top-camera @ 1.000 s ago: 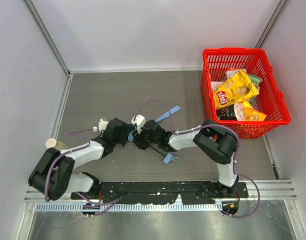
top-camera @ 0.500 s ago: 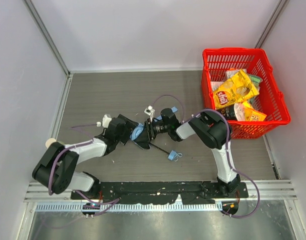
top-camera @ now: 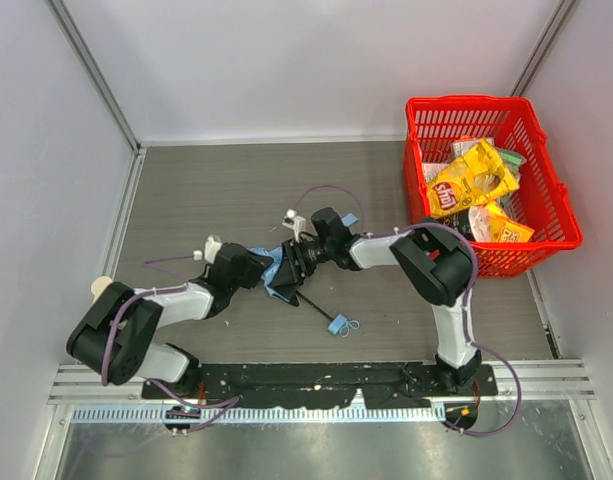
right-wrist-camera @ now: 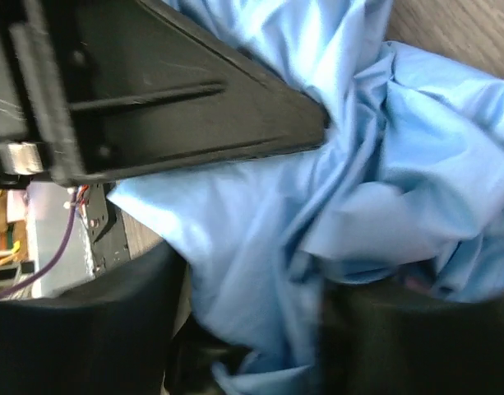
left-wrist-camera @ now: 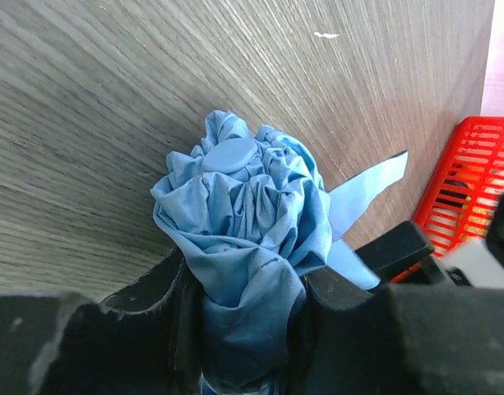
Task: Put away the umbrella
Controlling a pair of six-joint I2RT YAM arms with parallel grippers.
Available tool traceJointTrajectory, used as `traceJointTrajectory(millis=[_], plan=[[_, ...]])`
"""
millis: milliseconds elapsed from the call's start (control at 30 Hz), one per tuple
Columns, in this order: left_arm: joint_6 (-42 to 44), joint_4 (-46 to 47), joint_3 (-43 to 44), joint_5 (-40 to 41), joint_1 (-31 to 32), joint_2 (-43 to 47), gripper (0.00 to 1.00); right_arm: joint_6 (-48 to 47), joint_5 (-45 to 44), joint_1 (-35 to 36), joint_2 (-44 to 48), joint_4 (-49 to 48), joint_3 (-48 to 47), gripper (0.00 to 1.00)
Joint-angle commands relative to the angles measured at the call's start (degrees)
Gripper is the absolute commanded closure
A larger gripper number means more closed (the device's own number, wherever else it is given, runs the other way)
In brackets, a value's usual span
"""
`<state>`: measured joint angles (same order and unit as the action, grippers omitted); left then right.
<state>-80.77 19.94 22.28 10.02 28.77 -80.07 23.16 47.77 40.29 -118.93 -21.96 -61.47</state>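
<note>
The umbrella (top-camera: 278,270) lies mid-table, its light blue fabric bunched between my two grippers. Its thin black shaft (top-camera: 311,304) runs down-right to the small blue handle (top-camera: 337,323). My left gripper (top-camera: 262,270) comes in from the left and is shut on the fabric. In the left wrist view the umbrella (left-wrist-camera: 239,214) is squeezed in my left gripper (left-wrist-camera: 243,317), its round cap (left-wrist-camera: 229,154) pointing away. My right gripper (top-camera: 292,258) meets it from the right. In the right wrist view the umbrella (right-wrist-camera: 334,189) fills my right gripper (right-wrist-camera: 252,329), which is opening around the cloth.
A red basket (top-camera: 466,102) holding snack bags (top-camera: 471,180) stands at the back right, also seen as the red basket (left-wrist-camera: 469,189). A small beige round object (top-camera: 103,287) sits by the left wall. Purple cables (top-camera: 331,190) loop over the arms. Walls close in the left, back and right.
My left gripper closed on the fabric. My right wrist swung up and back, and the fabric now bunches between both grippers. The handle shifted only slightly.
</note>
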Motion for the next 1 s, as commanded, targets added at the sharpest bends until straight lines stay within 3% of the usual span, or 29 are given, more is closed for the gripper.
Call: traceJointTrajectory(millis=[0, 167, 400, 633, 767, 867, 967], plan=[[2.73, -9.47, -1.37, -0.44, 0.41, 0.44, 1.00, -9.34, -21.88, 1.45, 10.62, 20.61, 1.00, 0.24], [0.88, -12.47, 0.04, -1.85, 0.32, 0.88, 1.00, -16.64, -40.08, 7.51, 20.39, 28.89, 0.92, 0.23], [-1.40, -16.68, 1.36, -2.29, 0.41, 0.45, 1.00, -25.52, -46.62, 14.89, 22.43, 23.29, 0.74, 0.21], [-4.74, -19.40, 2.85, -3.43, 0.41, -0.17, 1.00, -29.57, -47.50, 20.25, 11.80, 20.57, -3.74, 0.21], [-7.03, -23.98, 4.78, -4.48, 0.41, -0.17, 1.00, -31.50, -59.87, 23.95, 6.97, 18.61, -3.83, 0.22], [-7.91, -25.65, 5.66, -5.71, 0.41, -0.17, 1.00, -32.73, -75.67, 25.80, 2.33, 15.01, -3.21, 0.25], [-8.09, -26.88, 6.10, -5.98, 0.49, -0.08, 1.00, -31.16, -77.83, 25.19, 0.37, 12.38, -1.99, 0.37]])
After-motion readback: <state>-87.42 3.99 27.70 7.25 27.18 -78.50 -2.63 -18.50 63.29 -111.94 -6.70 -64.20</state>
